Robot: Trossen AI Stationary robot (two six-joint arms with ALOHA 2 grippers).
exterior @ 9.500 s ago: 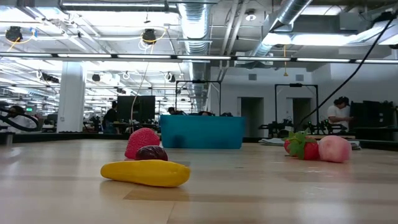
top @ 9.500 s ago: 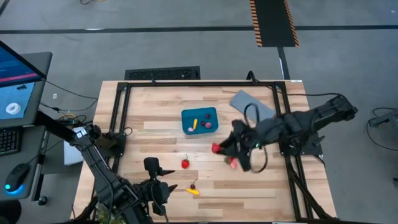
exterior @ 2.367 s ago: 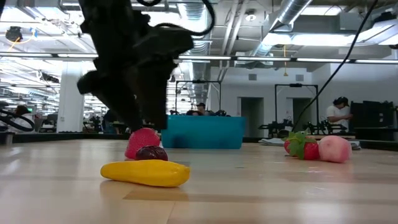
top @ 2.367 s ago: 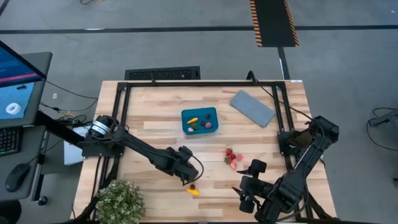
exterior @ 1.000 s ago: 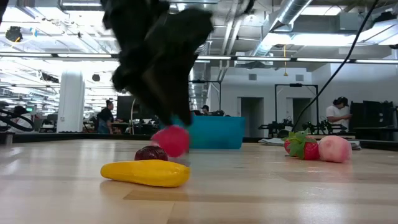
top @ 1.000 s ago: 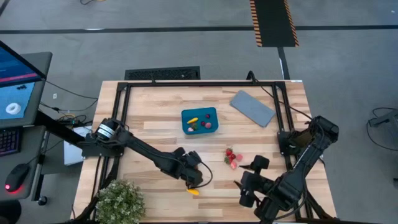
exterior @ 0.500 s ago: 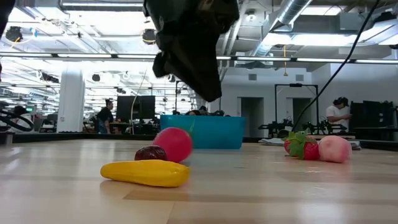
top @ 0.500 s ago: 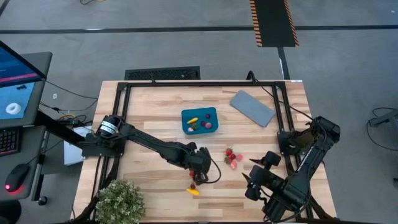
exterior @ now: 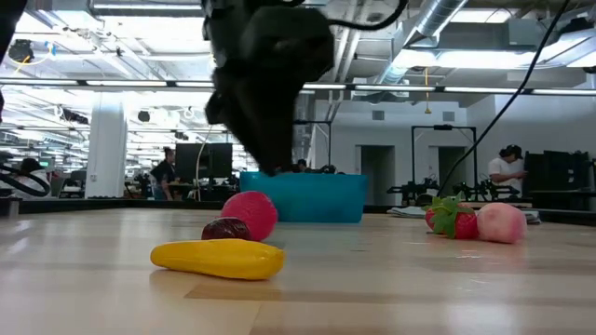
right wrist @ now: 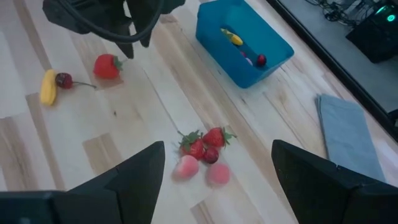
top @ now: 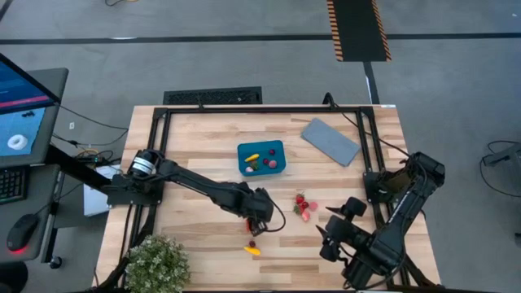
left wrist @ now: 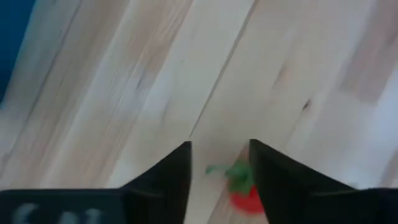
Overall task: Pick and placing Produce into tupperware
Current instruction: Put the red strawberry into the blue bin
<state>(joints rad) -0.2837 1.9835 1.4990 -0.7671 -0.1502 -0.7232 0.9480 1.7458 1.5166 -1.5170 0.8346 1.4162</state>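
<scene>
One red strawberry (left wrist: 244,196), green leafy top, below left fingers (left wrist: 168,177).

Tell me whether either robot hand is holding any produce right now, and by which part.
Nothing is held. The left hand hangs open over the red strawberry, which lies on the wooden table. The right hand is open and empty.

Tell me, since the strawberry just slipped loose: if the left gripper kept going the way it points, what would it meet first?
Most likely the strawberry, below the open left gripper's fingers, then the table; depth is unclear.
</scene>
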